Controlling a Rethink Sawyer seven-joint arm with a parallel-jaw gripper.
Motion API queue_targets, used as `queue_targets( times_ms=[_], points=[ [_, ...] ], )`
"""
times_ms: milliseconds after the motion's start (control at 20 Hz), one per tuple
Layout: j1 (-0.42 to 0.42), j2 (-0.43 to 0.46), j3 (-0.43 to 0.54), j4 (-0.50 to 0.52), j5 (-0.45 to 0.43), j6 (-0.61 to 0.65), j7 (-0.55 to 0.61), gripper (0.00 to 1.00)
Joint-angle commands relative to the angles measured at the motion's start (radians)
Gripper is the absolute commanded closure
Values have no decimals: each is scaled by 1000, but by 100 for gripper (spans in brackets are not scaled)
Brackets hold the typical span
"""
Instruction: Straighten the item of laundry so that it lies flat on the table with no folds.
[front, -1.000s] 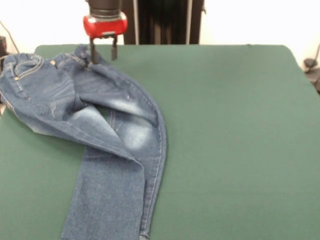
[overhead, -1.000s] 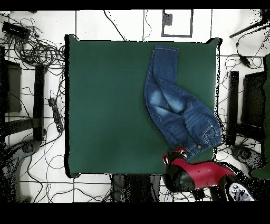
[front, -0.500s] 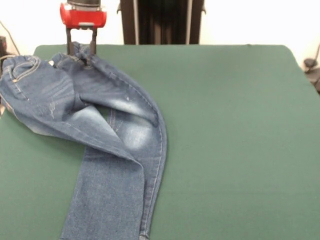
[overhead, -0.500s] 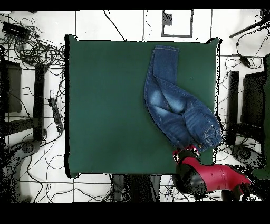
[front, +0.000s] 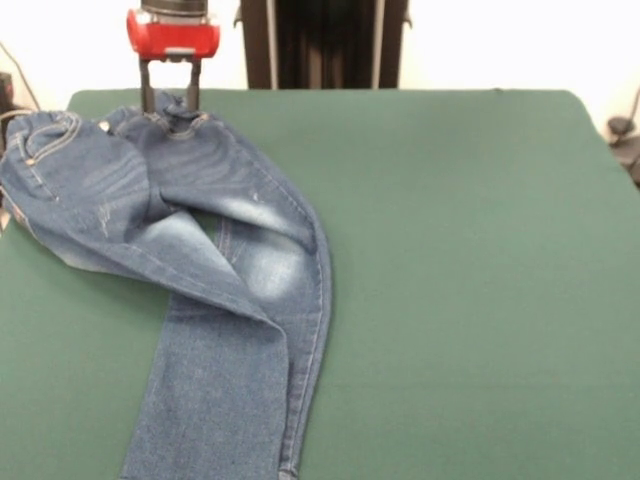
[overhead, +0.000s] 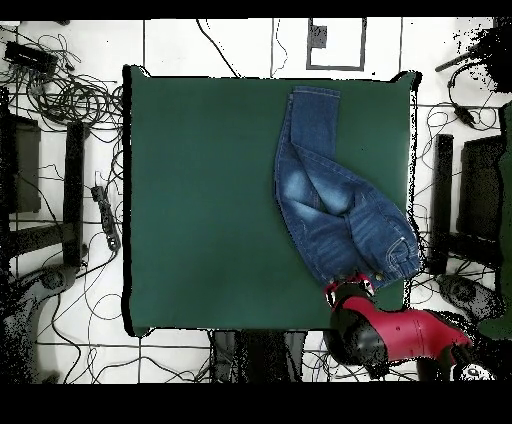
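Note:
The item of laundry (front: 220, 250) is a pair of small blue denim jeans with whitish faded thighs. It lies at the table's (front: 450, 250) left side in the front view, with the legs folded over each other and crossing toward the near edge. The waistband is bunched at the far left corner. My red and black gripper (front: 168, 103) stands open over the waistband, one finger on each side of a raised bit of cloth. From overhead, the jeans (overhead: 330, 200) lie along the right part of the table (overhead: 200, 200), and the gripper (overhead: 348, 289) is at their lower end.
One trouser leg runs out of the bottom of the front view. A dark post (front: 320, 45) stands behind the table. Cables (overhead: 70, 95) and black stands (overhead: 440, 200) lie on the floor around the table.
The gripper has moved left along the waistband, then edged back right, and is now a little higher. The waistband cloth under it bulges up slightly. The legs have not moved.

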Motion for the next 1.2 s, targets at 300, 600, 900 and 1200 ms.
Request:
queue_targets(
  times_ms=[300, 600, 900, 1200],
  points=[
    [2, 109, 127, -26, 88, 136, 77, 0],
    [-6, 122, 137, -18, 140, 217, 50, 0],
    [10, 124, 120, -20, 148, 229, 45, 0],
    [13, 131, 116, -23, 131, 214, 55, 0]
  ],
)
